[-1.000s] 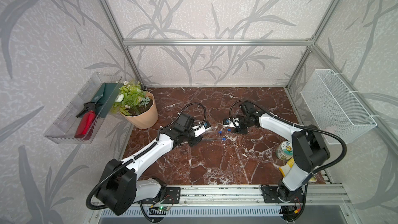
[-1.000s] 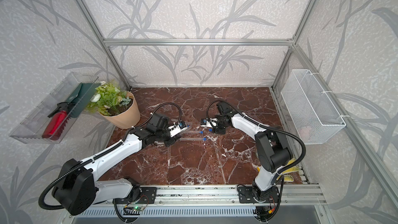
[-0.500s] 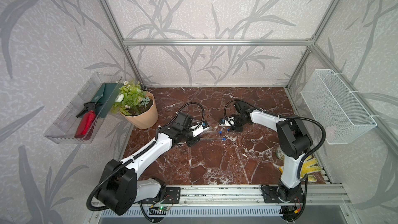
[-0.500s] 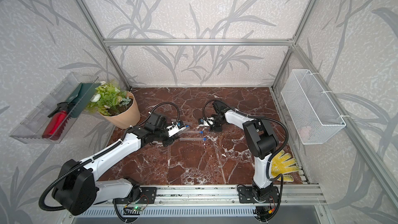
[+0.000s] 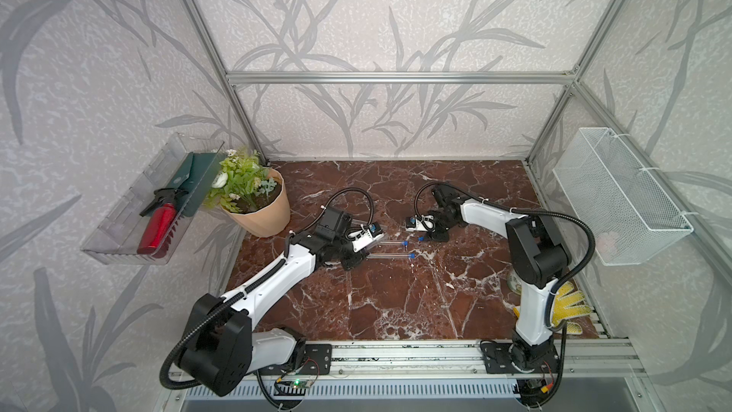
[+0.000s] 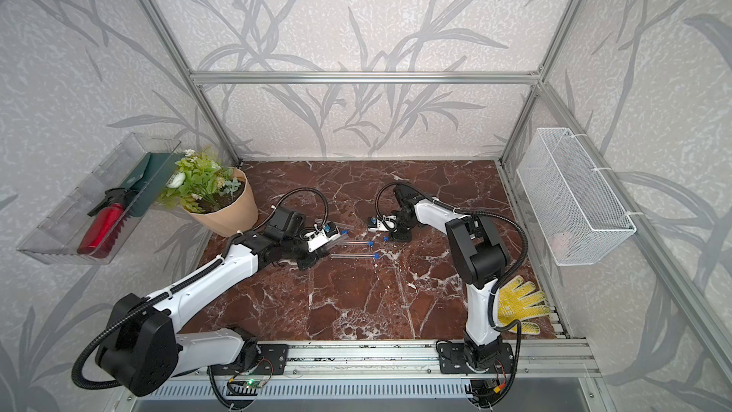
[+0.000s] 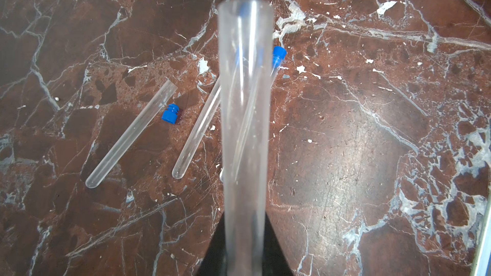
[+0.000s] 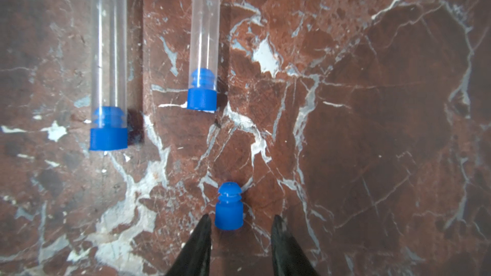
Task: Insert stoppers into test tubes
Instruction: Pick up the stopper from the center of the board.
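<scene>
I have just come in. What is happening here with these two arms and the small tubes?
The left gripper is shut on an open test tube, held over the marble table. The right gripper is open, its fingers on either side of a loose blue stopper on the table, not gripped yet. Two stoppered tubes lie finished. A fourth tube lies open with its stopper beside it.

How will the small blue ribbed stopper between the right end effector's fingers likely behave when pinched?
The small blue ribbed stopper lies on its side on smooth marble, so it may roll. Its rounded body could slip from the black fingers if pinched off-centre. Tiny, so probably light.
</scene>
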